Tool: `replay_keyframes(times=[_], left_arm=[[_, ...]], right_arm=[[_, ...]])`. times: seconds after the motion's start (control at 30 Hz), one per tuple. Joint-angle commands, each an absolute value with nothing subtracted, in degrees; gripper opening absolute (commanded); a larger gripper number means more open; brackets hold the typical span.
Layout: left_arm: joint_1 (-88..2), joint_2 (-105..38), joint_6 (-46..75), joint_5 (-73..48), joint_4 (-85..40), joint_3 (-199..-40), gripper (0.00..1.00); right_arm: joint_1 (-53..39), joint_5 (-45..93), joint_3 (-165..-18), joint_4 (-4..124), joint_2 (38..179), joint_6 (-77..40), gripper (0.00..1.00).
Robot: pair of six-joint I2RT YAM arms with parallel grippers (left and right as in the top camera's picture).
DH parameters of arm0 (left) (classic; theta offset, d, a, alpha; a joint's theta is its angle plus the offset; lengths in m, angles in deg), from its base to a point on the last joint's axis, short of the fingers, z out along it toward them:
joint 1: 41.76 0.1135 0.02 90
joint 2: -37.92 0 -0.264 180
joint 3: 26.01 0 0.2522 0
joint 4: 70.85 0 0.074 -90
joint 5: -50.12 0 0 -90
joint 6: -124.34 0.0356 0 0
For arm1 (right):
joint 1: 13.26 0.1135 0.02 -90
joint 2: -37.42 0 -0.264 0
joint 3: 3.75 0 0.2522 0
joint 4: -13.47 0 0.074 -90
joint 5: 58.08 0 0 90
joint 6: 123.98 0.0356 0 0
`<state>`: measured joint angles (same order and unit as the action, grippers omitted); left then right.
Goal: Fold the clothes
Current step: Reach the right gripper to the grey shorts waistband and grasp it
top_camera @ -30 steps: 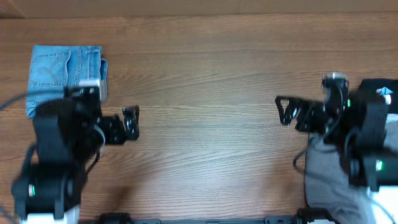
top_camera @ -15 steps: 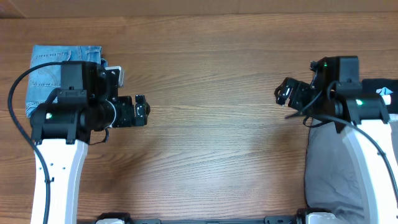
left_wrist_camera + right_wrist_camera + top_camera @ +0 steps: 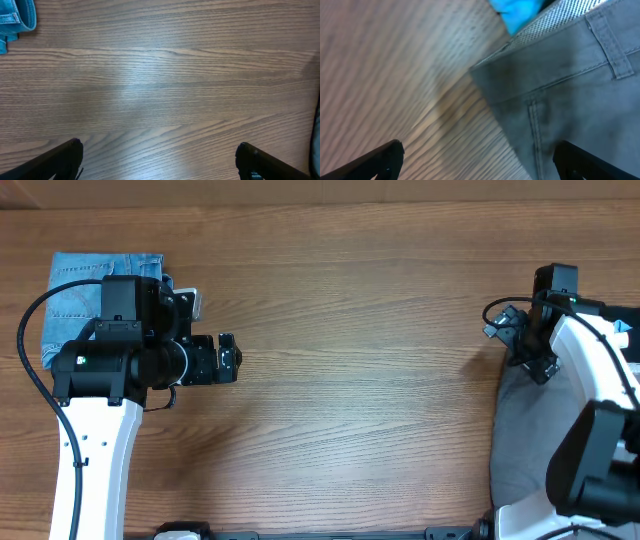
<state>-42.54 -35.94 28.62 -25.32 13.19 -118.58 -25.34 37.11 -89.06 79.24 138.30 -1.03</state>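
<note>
In the overhead view, the grey shorts are seen lying unfolded at the right edge of the table, partly covered by the right arm. The right gripper is held over their upper left corner, with nothing in it. The left gripper is held well apart from them, out over bare wood, just beside a folded pair of blue denim shorts at the far left.

From the left wrist, only wood grain is seen between the two widely spread fingers; the jaws are open and empty.

From the right wrist, the jaws are likewise shown spread wide with nothing gripped. The waistband corner of the grey garment, with a belt loop and a pale speckled lining, is seen below them, near something bright blue that cannot be identified.

The step in hand is judged to be the first reach for the garment; no fold has been made. Next, the right jaws would need to be lowered and closed on that corner, so the shorts can be drawn to the middle.
</note>
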Motion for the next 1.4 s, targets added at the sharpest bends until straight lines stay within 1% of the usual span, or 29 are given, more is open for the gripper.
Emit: replay_keyframes(times=[0.0,0.27,0.37,0.43,0.5,0.57,0.6,0.7,0.73,0.8,0.87,0.9,0.93,1.0,1.07,1.17,1.27,1.37], left_arm=[[-42.93,-35.79,29.87,-25.25,13.27,-119.89,1.00],[-42.93,-35.81,29.91,-25.49,13.56,-119.86,1.00],[-42.93,-35.81,29.89,-25.47,13.45,-119.86,1.00],[-42.93,-35.84,29.89,-25.49,13.30,-119.86,1.00],[-42.93,-35.86,29.89,-25.47,13.14,-119.86,1.00],[-42.93,-35.86,29.89,-25.49,13.14,-119.86,1.00],[-42.93,-35.86,29.89,-25.47,13.10,-119.86,1.00],[-42.93,-35.86,29.89,-25.47,12.88,-119.86,1.00],[-42.93,-35.86,29.89,-25.47,12.86,-119.86,1.00],[-42.93,-35.86,29.89,-25.47,12.77,-119.86,1.00],[-42.93,-35.86,29.89,-25.47,12.64,-119.86,1.00],[-42.93,-35.86,29.89,-25.47,12.53,-119.86,1.00],[-42.93,-35.86,29.89,-25.47,12.53,-119.86,1.00],[-42.93,-35.86,29.87,-25.47,12.53,-119.86,1.00],[-42.93,-35.86,29.87,-25.45,12.53,-119.86,1.00],[-42.93,-35.86,29.87,-25.45,12.53,-119.86,1.00],[-42.93,-35.86,29.87,-25.45,12.55,-119.86,1.00],[-42.93,-35.86,29.87,-25.45,12.55,-119.86,1.00]], right_arm=[[-26.95,38.36,-90.44,79.20,140.59,-0.09,1.00],[-28.44,42.16,-90.20,80.05,143.21,-1.22,1.00],[-28.44,42.20,-90.09,79.31,143.69,-2.51,0.92],[-28.35,42.03,-89.87,78.41,144.11,-2.82,0.92],[-28.11,40.11,-89.13,76.62,144.33,-6.32,0.92],[-27.68,39.58,-88.08,75.09,144.53,-8.26,0.89],[-27.35,39.80,-87.12,73.93,144.88,-8.72,0.84],[-27.15,41.13,-85.48,72.38,145.55,-8.72,0.75],[-27.15,41.66,-85.39,72.29,145.84,-8.72,0.73],[-27.15,42.75,-85.39,72.33,146.86,-8.74,0.73],[-27.15,42.84,-85.39,72.38,148.00,-8.74,0.70],[-27.15,43.03,-85.39,72.47,148.83,-8.72,0.60],[-27.15,43.56,-85.39,72.51,149.05,-8.72,0.53],[-27.15,44.13,-85.43,72.55,149.03,-8.74,0.47],[-27.15,44.15,-85.78,73.03,148.98,-8.72,0.37],[-27.22,44.13,-86.70,74.52,148.96,-8.70,0.26],[-27.22,43.97,-88.38,76.18,148.87,-8.66,0.20],[-27.22,43.58,-90.29,77.93,148.09,-8.48,0.19]])
